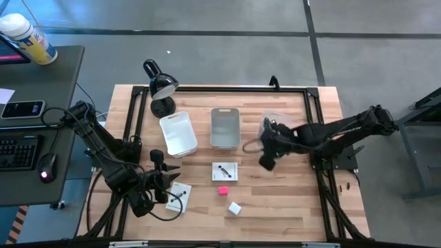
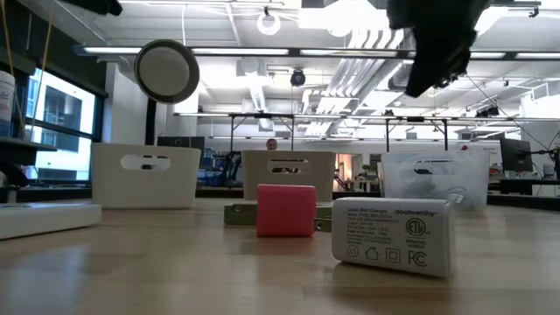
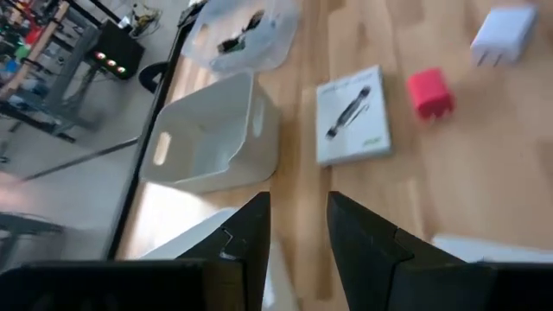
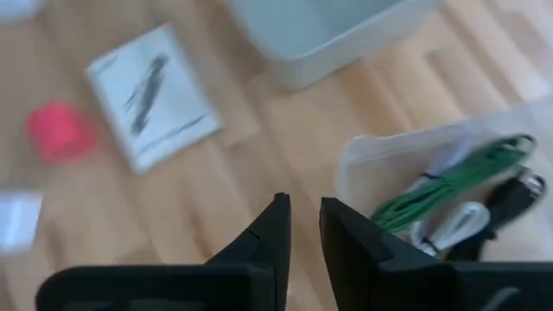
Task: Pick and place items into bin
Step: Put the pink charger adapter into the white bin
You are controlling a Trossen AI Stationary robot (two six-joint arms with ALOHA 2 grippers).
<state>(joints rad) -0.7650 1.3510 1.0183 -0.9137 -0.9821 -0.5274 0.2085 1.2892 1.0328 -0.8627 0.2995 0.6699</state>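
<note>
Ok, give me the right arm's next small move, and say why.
Probably ease the right tool toward the flat white packet and down. It hangs empty above the table, beside the clear tub of cords, and that packet lies nearest, outside the grey bin.

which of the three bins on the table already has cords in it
The clear bin, nearest the right gripper: it holds green, black and white cords. The white bin and grey bin look empty.
</note>
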